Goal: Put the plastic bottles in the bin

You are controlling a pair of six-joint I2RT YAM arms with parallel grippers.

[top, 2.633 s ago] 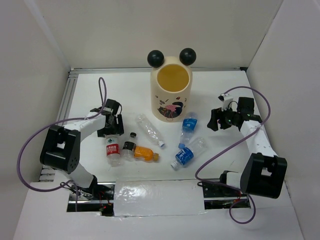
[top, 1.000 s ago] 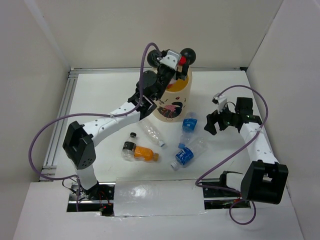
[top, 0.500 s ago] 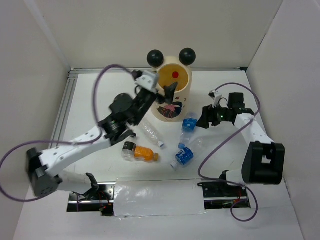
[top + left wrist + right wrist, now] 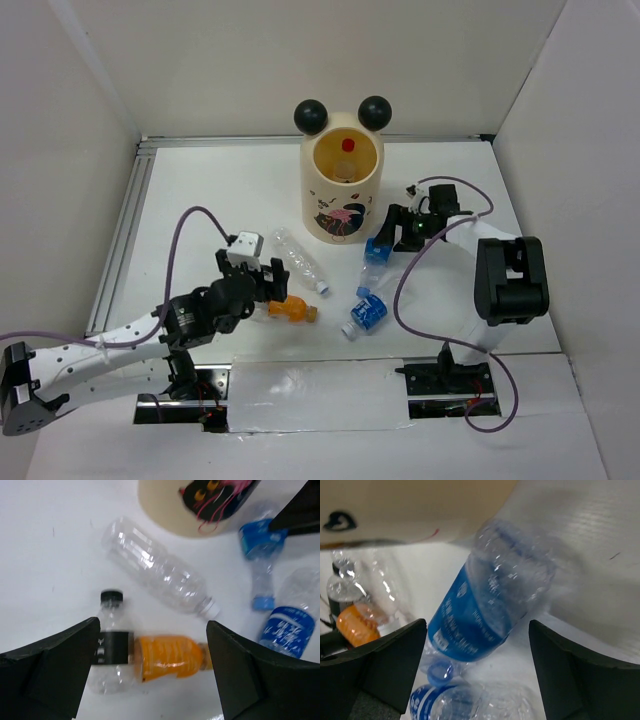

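Delivered one bottle in the last few seconds: taken off the desk point(image 4: 200, 200) by the left tool point(image 4: 268, 280), carried up over the bin point(image 4: 330, 205) and let go there. Lay inside now as the red-capped bottle point(image 4: 346, 150), cap showing against the yellow lining. Swung the left tool back afterwards, still well above the desk, jaws spread wide and holding nothing. Hovered there over the orange bottle point(image 4: 167, 657) and the black-labelled bottle point(image 4: 112, 647), lying against each other under the gap between the fingers, with the unlabelled clear bottle point(image 4: 160, 580) just ahead of the tips and the bin farther ahead still. Brought the right tool point(image 4: 477, 624) in meanwhile from a little off to the side, likewise spread and empty. Straddled the blue-labelled bottle point(image 4: 480, 615) with it, the bottle lying on the desk between the two fingers at the foot of the bin, not yet pinched. Left the second blue-labelled bottle point(image 4: 450, 702) lower in the wrist view, nearer the wrist and outside the fingers. Judged from this: one bottle binned and five to go, all within reach. Looked ready on the right side for a close and a lift on the blue-labelled bottle, the left still to come down to either of the pair beneath it
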